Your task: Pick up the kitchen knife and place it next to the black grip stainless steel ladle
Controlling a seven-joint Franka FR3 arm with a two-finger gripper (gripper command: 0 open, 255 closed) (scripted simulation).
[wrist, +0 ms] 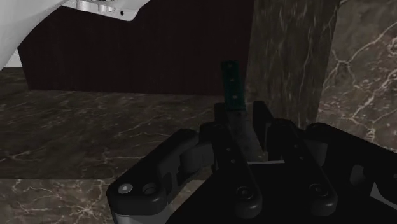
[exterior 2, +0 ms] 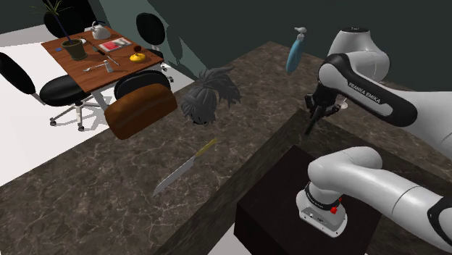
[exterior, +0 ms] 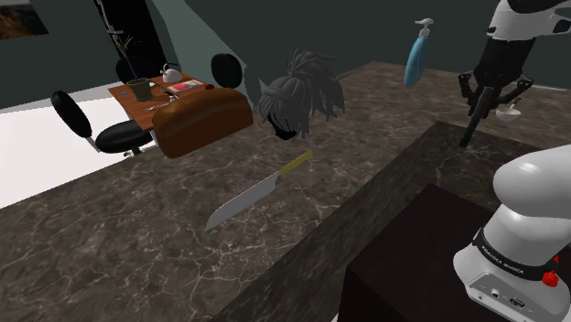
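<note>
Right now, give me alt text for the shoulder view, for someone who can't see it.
A kitchen knife with a yellowish handle lies on a dark veined counter, blade toward the view's lower left. Beyond it are a brown loaf, a dark spiky object and a blue spray bottle; the white arm stands at the lower right.

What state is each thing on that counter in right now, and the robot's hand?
Knife: lying flat on the marble counter, apart from the gripper.
Gripper: up over the raised ledge.
Dark rod: slanting down from the gripper.
Blue spray bottle: standing, nozzle up.
</note>
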